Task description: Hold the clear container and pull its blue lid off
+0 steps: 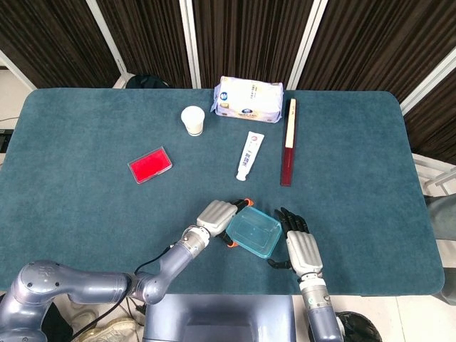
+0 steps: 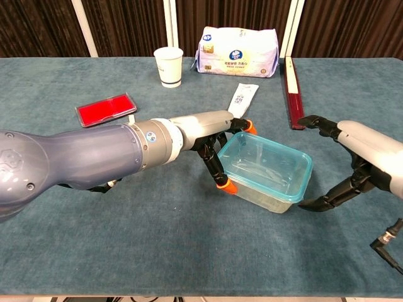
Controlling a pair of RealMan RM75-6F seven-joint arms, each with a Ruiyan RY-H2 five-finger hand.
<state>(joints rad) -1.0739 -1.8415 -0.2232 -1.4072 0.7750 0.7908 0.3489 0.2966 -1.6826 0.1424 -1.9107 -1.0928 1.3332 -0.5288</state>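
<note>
Left hand (image 2: 217,148) grips the clear rectangular plastic container (image 2: 267,173); right hand (image 2: 352,170) open beside it.
Blue lid (image 1: 254,232) seated; long axis diagonal, far-left to near-right.

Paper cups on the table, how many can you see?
1. A single white paper cup stands upright near the table's far edge, left of the tissue pack and apart from it. Nothing in either view suggests another one is hidden.

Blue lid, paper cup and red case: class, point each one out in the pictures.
blue lid (image 2: 269,165): chest view, on its clear top panel.
paper cup (image 2: 169,67): chest view, on the side wall.
red case (image 1: 149,164): head view, middle of its flat red top.
</note>
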